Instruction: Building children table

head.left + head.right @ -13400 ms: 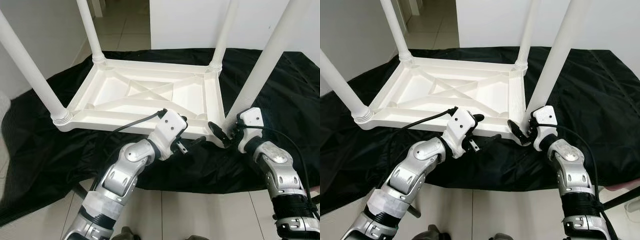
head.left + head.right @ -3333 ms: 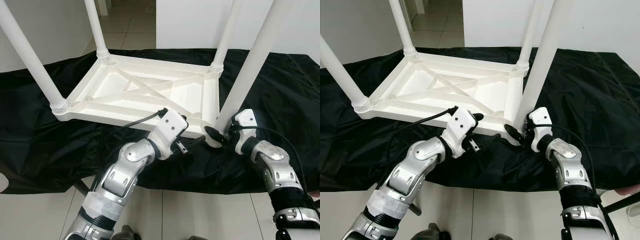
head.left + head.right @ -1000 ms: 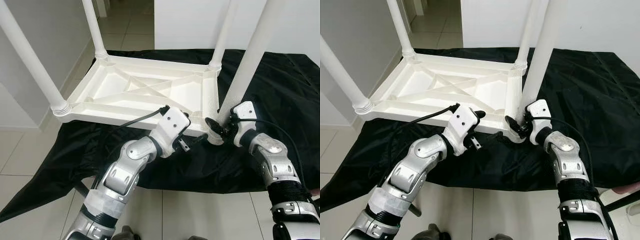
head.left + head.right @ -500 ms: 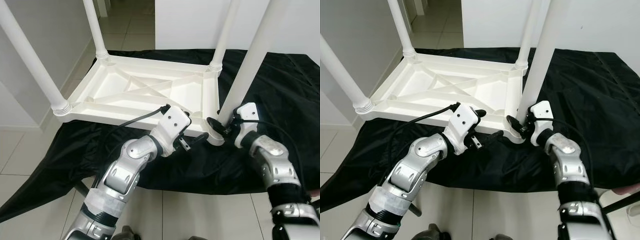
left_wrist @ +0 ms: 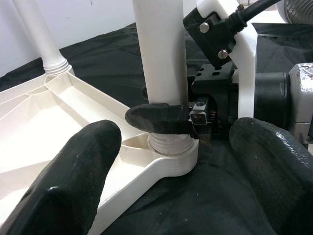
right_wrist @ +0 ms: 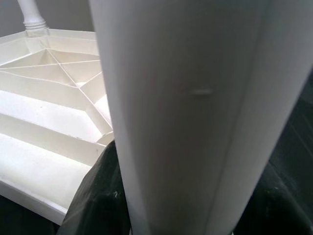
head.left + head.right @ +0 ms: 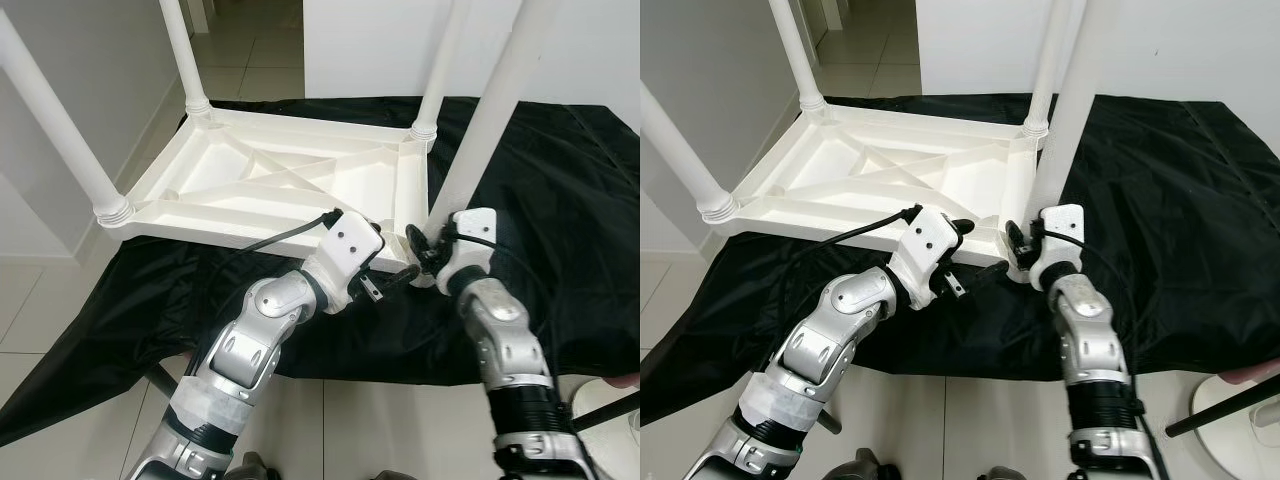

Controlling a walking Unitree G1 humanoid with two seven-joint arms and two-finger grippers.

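The white children's table (image 7: 290, 185) lies upside down on a black cloth (image 7: 560, 200) spread over a work table (image 7: 40, 300), with all four legs standing up from its corners. Your right tool (image 5: 168, 120) is pinching the near right leg (image 7: 480, 130) just above its socket (image 5: 168, 159), one finger (image 5: 156, 117) wrapped across the front of the tube. Your left tool (image 7: 385, 283) hangs just beside that same corner with its fingers (image 5: 63, 181) spread wide, holding nothing.

You appear to be seating or tightening this last leg. Keep the right grip low, close to the collar, because a grip higher up would likely lever the leg sideways in the socket. Turn or press along the leg's own axis and watch the ribbed collar; from these views you cannot tell whether it is fully home.

Bring the open left tool onto the table's rim (image 7: 250, 235) at that corner and hold it down, or the light plastic frame will probably slide on the slick cloth. Keep the left arm's cable (image 7: 270, 240) away from the socket.
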